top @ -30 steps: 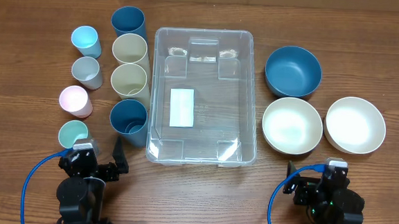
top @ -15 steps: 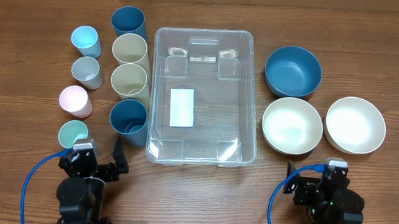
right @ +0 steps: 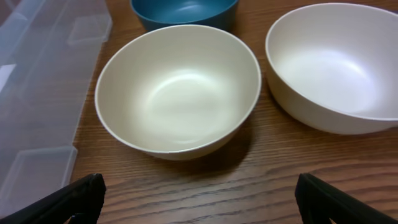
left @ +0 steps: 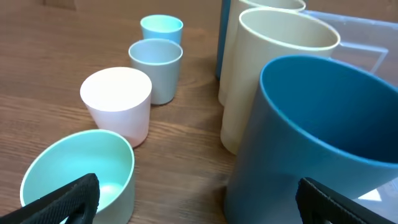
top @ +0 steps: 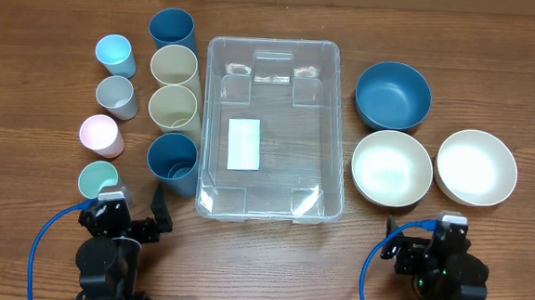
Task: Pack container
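Two arms, overhead: your left gripper (top: 151,220) and right gripper (top: 393,241) sit at the near edge of the counter (top: 260,266); container (top: 286,146) centred, cups (top: 172,107) left, bowls (top: 392,169) right.
Left wrist: jaws wide apart, empty; tall blue cup (left: 311,137) ahead.
Right wrist: jaws wide apart, empty; cream bowl (right: 177,93) ahead.

- Large clear plastic rectangular container (top: 291,142) sits mid wooden bench (top: 534,55).
- Just beside its left wall is a column of tall plastic cups, back to front: dark blue tall cup (top: 171,31), cream tall cup (top: 174,68), second cream tall cup (top: 174,107), second dark blue tall cup (top: 173,158).
- Further left, a column of small cups, back to front: light blue small cup (top: 115,54), grey small cup (top: 116,95), pink small cup (top: 101,135), mint small cup (top: 99,179).
- Right of the container: dark blue round bowl (top: 393,94) at the back, cream round bowl (top: 392,168) before it, white round bowl (top: 476,166) right of that one.
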Available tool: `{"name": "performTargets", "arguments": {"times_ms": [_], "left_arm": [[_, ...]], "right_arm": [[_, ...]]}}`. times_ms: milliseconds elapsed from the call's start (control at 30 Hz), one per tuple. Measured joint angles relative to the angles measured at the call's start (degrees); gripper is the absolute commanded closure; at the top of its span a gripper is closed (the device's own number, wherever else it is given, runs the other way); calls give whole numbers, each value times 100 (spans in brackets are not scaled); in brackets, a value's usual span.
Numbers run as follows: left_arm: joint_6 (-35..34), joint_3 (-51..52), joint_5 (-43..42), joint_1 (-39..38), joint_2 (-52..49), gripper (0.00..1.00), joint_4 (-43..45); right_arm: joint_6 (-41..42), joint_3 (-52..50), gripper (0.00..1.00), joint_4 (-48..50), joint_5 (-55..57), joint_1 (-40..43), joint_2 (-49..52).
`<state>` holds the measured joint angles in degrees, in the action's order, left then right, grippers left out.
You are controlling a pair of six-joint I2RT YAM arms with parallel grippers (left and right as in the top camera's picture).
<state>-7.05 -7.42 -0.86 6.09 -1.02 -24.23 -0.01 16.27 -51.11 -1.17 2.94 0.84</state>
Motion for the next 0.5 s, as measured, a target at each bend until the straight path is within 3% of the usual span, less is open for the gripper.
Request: {"name": "performTargets", "arguments": {"times_ms": [233,500], "left_arm": [[-70,0,-55,0,0,0,-44],[-511,0,-323,0,0,0,28]], "right_arm": [[2,-2,0,85,160,0,0],[0,-15,0,1316,-920,2,0]]}}
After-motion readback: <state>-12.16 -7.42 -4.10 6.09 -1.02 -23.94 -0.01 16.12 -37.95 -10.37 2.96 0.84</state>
